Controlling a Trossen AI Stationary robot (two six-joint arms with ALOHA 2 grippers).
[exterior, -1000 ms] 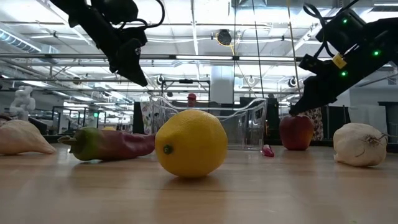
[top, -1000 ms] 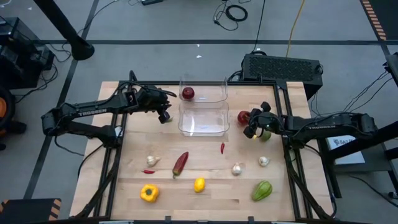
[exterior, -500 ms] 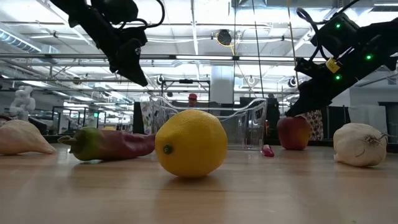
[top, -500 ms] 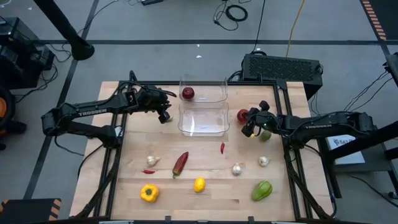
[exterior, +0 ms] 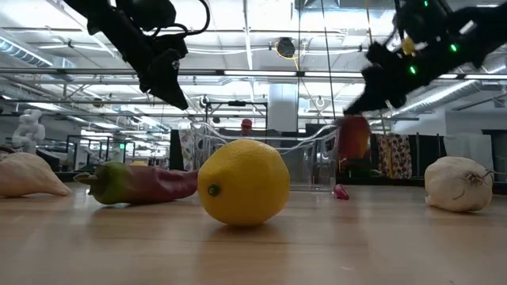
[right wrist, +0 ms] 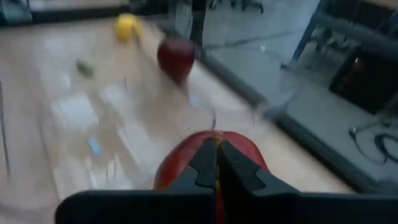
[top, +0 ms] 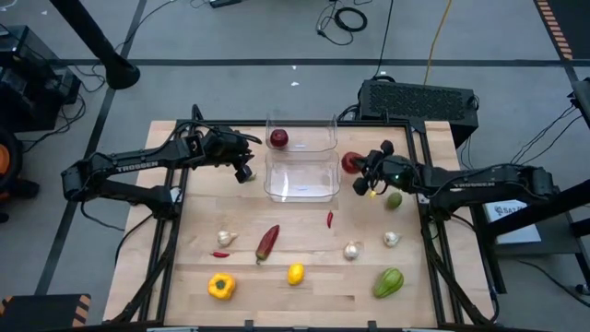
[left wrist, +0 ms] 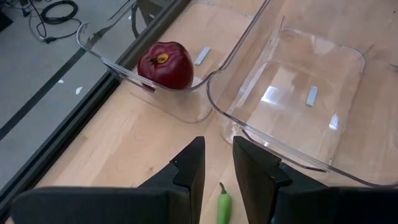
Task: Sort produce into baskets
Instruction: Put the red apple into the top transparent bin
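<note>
Currently, the right gripper (top: 361, 170) sits right of centre in the high view, its fingers closed on the stem of a red apple (top: 350, 163), which hangs clear of the table (top: 304, 242) just right of the two clear baskets (top: 300, 177). At upper centre, a second red apple (top: 278, 138) rests in the far basket (top: 318, 136), while the near basket holds no produce. The left gripper (top: 245, 169) hovers just left of the baskets, fingers narrowly parted and holding nothing, above a small green chilli (left wrist: 223, 204).
</note>
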